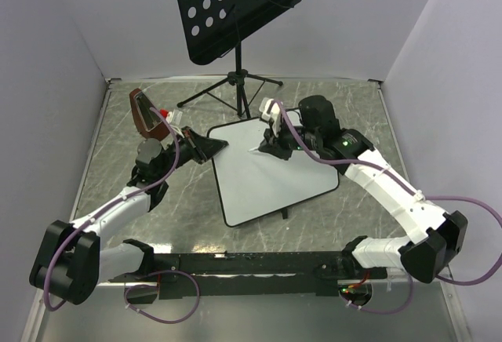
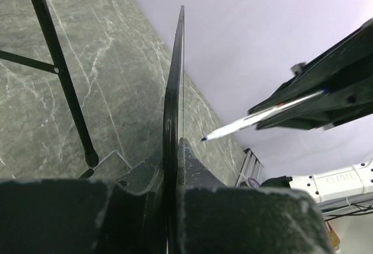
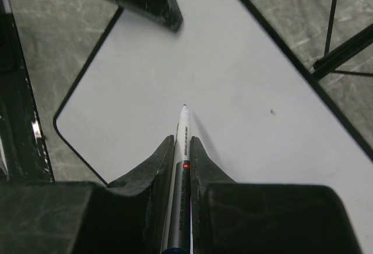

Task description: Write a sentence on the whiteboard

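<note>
Left end effector [image 1: 205, 146]: jaws clamped together on the thin black rim of the large flat white rectangular whiteboard [image 1: 267, 181], at the board's 10 o'clock corner in the top view.
Reason for hold: judged to brace the whiteboard against moving under writing pressure.
Right end effector [image 1: 271, 147]: jaws clamped on the barrel of a slim white marker [image 3: 182, 149], with the tip projecting forward past the fingertips.
Reason for grip: judged to keep the tip in sight of the wrist camera and free to reach the board.
Whiteboard location: held up off the grey marbled surface [image 1: 345, 224], centre of the workspace, with the black perforated music stand [image 1: 235, 5] beyond it at 12 o'clock.
Marker relative to whiteboard: tip over the upper-left part of the board face in the top view. Contact could not be confirmed.
Sentence: no writing visible on the board.
</note>
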Controlling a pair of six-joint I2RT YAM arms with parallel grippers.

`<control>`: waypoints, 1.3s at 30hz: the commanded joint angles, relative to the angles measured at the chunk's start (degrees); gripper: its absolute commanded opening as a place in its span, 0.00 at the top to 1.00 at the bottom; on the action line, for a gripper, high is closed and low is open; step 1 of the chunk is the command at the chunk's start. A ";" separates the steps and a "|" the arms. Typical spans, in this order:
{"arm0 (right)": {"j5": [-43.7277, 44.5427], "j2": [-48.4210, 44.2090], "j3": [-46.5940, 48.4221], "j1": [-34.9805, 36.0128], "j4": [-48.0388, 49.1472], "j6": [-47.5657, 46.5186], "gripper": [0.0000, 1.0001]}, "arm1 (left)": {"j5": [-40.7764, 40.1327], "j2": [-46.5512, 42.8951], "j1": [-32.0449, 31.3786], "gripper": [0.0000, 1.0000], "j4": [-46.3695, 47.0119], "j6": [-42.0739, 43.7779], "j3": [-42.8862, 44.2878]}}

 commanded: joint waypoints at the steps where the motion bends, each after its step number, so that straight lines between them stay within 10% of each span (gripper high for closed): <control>1: -3.64 2.35 9.94 0.79 -0.96 2.89 1.00 | -2.80 -2.39 -1.04 0.99 5.21 0.57 -0.07; 39: 0.03 2.54 -5.50 5.27 23.10 17.99 1.00 | -8.87 -3.71 -2.71 0.99 8.28 -4.53 -4.29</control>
